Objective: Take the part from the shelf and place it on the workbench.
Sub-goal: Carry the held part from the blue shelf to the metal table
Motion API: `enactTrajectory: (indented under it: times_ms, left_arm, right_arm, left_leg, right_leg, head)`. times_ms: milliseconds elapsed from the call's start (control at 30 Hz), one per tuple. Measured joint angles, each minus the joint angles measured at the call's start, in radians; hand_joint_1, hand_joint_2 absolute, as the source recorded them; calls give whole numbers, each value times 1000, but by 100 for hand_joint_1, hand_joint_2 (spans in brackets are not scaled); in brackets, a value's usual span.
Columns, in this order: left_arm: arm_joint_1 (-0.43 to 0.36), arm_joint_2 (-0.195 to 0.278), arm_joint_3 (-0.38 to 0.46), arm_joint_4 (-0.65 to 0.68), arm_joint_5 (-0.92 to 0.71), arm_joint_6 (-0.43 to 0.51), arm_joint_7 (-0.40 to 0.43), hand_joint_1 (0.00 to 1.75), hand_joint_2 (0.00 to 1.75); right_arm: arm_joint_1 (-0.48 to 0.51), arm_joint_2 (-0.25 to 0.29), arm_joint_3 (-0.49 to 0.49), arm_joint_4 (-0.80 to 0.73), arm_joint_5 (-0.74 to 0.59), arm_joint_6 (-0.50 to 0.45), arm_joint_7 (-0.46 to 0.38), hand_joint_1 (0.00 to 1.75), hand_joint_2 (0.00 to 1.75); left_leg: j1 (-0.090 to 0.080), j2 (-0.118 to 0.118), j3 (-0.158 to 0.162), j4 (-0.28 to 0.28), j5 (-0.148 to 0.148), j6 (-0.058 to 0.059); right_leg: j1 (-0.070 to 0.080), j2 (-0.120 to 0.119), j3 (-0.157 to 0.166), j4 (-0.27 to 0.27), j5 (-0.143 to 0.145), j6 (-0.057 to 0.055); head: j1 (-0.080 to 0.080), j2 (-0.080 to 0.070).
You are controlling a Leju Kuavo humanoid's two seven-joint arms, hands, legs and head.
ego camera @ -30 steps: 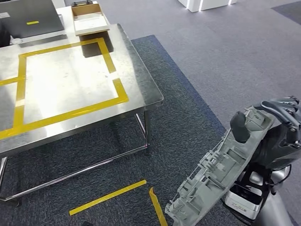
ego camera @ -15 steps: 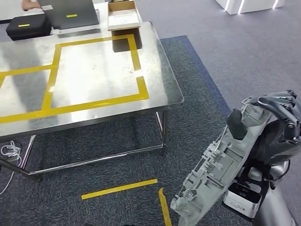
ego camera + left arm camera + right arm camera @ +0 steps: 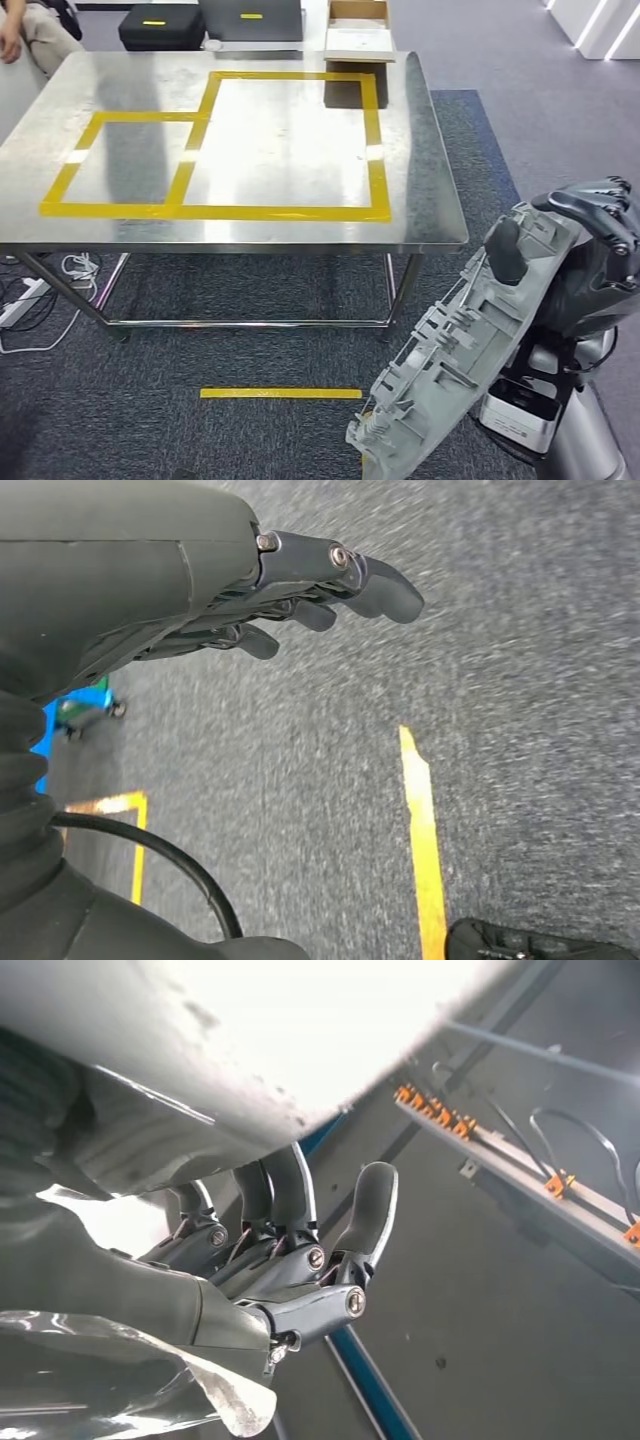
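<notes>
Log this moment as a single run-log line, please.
stage: carrying | right hand: holds grey part | left hand: empty, over carpet | workbench: ahead, part not placed

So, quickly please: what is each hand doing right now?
Left hand: open, holding nothing, fingers extended over the carpet.
Right hand: holding the grey part.

Long grey ribbed part (image 3: 460, 355), tilted

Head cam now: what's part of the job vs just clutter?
Job items:
- grey plastic part, held by the right robot hand
- steel workbench with yellow tape outline

Just lying about:
- cardboard box
- black case
- cables on the floor
- yellow floor tape
- seated person
</notes>
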Motion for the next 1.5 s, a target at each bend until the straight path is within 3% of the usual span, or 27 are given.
enactTrajectory:
  times_ms: [67, 100, 133, 200, 267, 333, 400, 433, 500, 567, 633, 733, 800, 867, 900, 933, 967, 1033, 1067, 1133, 1233, 1300, 1400, 1433, 1467, 1500]
  left_arm:
    - [-1, 0, 1, 0, 1, 0, 0, 0, 175]
    - [0, 1, 1, 0, 2, -1, 0, 0, 175]
    - [1, 1, 1, 0, 2, -1, 0, 0, 175]
    - [4, 1, 2, 0, 3, -2, 0, 0, 175]
    - [5, 2, 2, 0, 4, -3, 0, 0, 175]
    - [3, 2, 2, 0, 6, -5, 0, 0, 175]
    - [0, 2, 2, 0, 8, -8, 2, 0, 175]
    - [1, 2, 2, 0, 8, -9, 2, 0, 175]
    - [2, 2, 2, 0, 8, -9, 2, 0, 175]
    - [2, 6, 2, 0, 8, -9, 2, 0, 175]
    - [0, 8, 2, 0, 8, -9, 3, 0, 175]
    - [3, 8, 2, 0, 8, -9, 8, 0, 175]
    - [4, 8, 3, 0, 9, -10, 15, 0, 175]
    - [2, 7, 3, 0, 9, -13, 19, 0, 175]
    - [2, 6, 3, 0, 9, -14, 19, 0, 175]
    - [3, 5, 3, 0, 9, -14, 19, 0, 175]
    - [4, 4, 3, 0, 9, -13, 19, 0, 175]
    - [5, 4, 4, 0, 9, -10, 18, 0, 175]
    - [4, 4, 4, 0, 10, -8, 18, 0, 175]
    - [2, 3, 5, 0, 13, -7, 17, 0, 175]
    - [0, 3, 8, 0, 18, -4, 14, 0, 175]
    - [-1, 4, 10, 0, 19, -2, 13, 0, 175]
    - [1, 4, 10, 0, 19, -1, 13, 0, 175]
    - [3, 4, 10, 0, 19, -1, 13, 0, 175]
    - [4, 4, 10, 0, 19, -1, 13, 0, 175]
    - [6, 5, 10, 0, 19, -1, 14, 0, 175]
  right_arm:
    - [1, 0, 1, 4, -5, 0, -3, 175, 175]
    - [1, 0, 1, 7, -6, 0, -4, 175, 175]
    - [2, 0, 2, 9, -7, 0, -5, 175, 175]
    - [0, 1, 4, 12, -10, 0, -7, 175, 175]
    - [-2, 1, 4, 14, -19, -2, -14, 175, 175]
    - [-1, 2, 5, 14, -29, -5, -27, 175, 175]
    - [1, 2, 7, 14, -43, -8, -45, 175, 175]
    - [2, 3, 8, 14, -49, -9, -53, 175, 175]
    - [2, 5, 10, 14, -57, -11, -61, 175, 175]
    - [2, 8, 11, 13, -59, -11, -63, 175, 175]
    - [2, 10, 12, 12, -60, -11, -63, 175, 175]
    - [3, 11, 14, 11, -61, -12, -64, 175, 175]
    - [2, 11, 14, 11, -63, -13, -64, 175, 175]
    - [5, 11, 15, 11, -64, -13, -64, 175, 175]
    - [8, 11, 15, 11, -65, -13, -65, 175, 175]
    - [10, 11, 15, 11, -65, -13, -65, 175, 175]
    - [11, 11, 15, 12, -66, -13, -66, 175, 175]
    - [12, 11, 15, 12, -67, -13, -67, 175, 175]
    - [12, 11, 15, 12, -68, -13, -68, 175, 175]
    - [13, 12, 15, 12, -69, -13, -68, 175, 175]
    - [17, 14, 14, 12, -72, -14, -69, 175, 175]
    - [16, 16, 14, 12, -73, -14, -70, 175, 175]
    - [21, 17, 15, 12, -74, -14, -70, 175, 175]
    - [23, 17, 15, 12, -74, -14, -70, 175, 175]
    - [23, 17, 14, 12, -74, -14, -70, 175, 175]
    - [24, 17, 14, 12, -74, -14, -70, 175, 175]
  left_leg:
    - [2, -28, -9, 10, -2, -12]
    - [3, -40, -15, 13, -1, -18]
    - [5, -52, -21, 13, 2, -25]
    - [8, -64, -26, 13, 5, -37]
    - [4, -18, -44, 56, -22, -46]
    - [3, 48, -98, 175, -81, -53]
    - [5, 70, -144, 279, -115, -56]
    - [5, 72, -144, 282, -106, -55]
    - [3, 72, -91, 184, -47, -45]
    - [-3, 76, -24, 61, -13, -28]
    - [-9, 79, 0, 12, -20, -16]
    - [-5, 76, 17, -7, -23, -3]
    - [-1, 75, 33, -12, -24, 5]
    - [-2, 73, 38, -11, -30, 8]
    - [-2, 72, 40, -11, -34, 8]
    - [-3, 70, 45, -10, -39, 7]
    - [-3, 69, 53, -10, -46, 6]
    - [-3, 66, 73, -10, -61, 1]
    - [-4, 66, 79, -9, -68, -4]
    - [-5, 66, 84, -7, -78, -16]
    - [-4, 68, 86, 15, -85, -32]
    - [-2, 69, 48, 94, -101, -42]
    - [2, 70, -65, 263, -163, -52]
    - [2, 71, -87, 279, -167, -52]
    - [2, 71, -94, 261, -150, -50]
    - [1, 71, -88, 214, -113, -46]
  right_leg:
    - [-10, 54, 50, -111, 43, 0]
    - [-12, 74, 61, -134, 46, -3]
    - [-11, 77, 66, -138, 42, -9]
    - [-10, 52, 69, -141, 44, -22]
    - [-11, 26, 77, -146, 45, -36]
    - [-7, 2, 83, -148, 41, -46]
    - [-4, -18, 86, -148, 37, -49]
    - [-3, -24, 87, -148, 35, -50]
    - [0, -32, 94, -148, 29, -48]
    - [3, -38, 99, -148, 23, -42]
    - [3, -41, 102, -149, 23, -30]
    - [1, -40, 99, -131, 24, -11]
    - [1, -31, 59, -61, -14, -5]
    - [1, -24, -14, 57, -58, -2]
    - [2, -23, -49, 100, -65, -1]
    - [2, -23, -68, 110, -53, -1]
    - [2, -23, -68, 85, -22, -2]
    - [2, -22, -29, -34, 63, -7]
    - [4, -22, -9, -91, 83, -10]
    - [9, -21, 15, -140, 82, -23]
    - [8, -20, 39, -150, 74, -46]
    - [4, -21, 59, -153, 64, -56]
    - [4, -21, 85, -153, 41, -60]
    - [5, -21, 96, -153, 31, -59]
    - [5, -20, 109, -153, 22, -58]
    - [5, -19, 123, -153, 12, -57]
  head:
    - [1, 0]
    - [1, 0]
    - [1, 0]
    - [1, 0]
    - [-6, 0]
    - [-13, 0]
    - [-13, 0]
    - [-13, 0]
    - [-14, 0]
    - [-13, 0]
    - [-13, 0]
    - [-11, 0]
    - [-6, 0]
    - [-2, 0]
    - [-1, 0]
    - [-1, 0]
    - [-1, 0]
    - [-1, 0]
    - [0, 0]
    - [-2, 0]
    - [-4, 0]
    - [-8, 0]
    - [-11, 0]
    - [-11, 0]
    - [-11, 0]
    - [-11, 0]
